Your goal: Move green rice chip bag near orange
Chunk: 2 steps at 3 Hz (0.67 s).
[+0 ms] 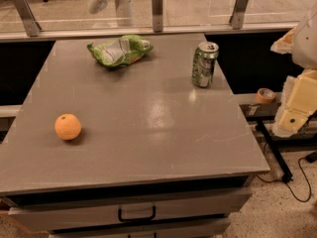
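Grey table [148, 133] | bag [120, 50] upper centre, orange [68, 126] lower left of it | gripper [293, 114] right edge, bag lies to its upper left | gripper fully open

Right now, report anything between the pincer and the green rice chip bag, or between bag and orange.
The upright can stands roughly between the pincer, right of the table, and the green rice chip bag. Bag to orange: nothing visible.
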Tool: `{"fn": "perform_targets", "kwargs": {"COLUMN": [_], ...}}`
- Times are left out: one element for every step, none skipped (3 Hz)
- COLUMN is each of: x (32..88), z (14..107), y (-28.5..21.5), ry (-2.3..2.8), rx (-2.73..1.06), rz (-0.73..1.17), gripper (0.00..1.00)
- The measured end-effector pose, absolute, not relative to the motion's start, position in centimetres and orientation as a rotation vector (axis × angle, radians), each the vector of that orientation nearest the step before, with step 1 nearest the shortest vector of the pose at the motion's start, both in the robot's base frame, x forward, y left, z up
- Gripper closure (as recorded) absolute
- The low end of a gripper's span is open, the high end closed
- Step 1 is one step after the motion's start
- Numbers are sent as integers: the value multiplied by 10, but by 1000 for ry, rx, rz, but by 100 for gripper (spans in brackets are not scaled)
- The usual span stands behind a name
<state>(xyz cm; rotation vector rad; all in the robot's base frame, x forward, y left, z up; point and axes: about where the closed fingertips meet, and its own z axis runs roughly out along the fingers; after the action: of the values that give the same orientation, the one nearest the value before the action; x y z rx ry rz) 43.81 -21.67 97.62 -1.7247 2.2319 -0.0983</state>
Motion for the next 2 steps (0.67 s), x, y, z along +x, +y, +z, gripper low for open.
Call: {"fn": "perform_targets", "kwargs": {"x": [438, 445], "z": [976, 981], "y": [-217, -206], "ry": [2232, 2168], "rx": [-1725, -1765], "rz": [-98, -105], "gripper": [0, 0]}}
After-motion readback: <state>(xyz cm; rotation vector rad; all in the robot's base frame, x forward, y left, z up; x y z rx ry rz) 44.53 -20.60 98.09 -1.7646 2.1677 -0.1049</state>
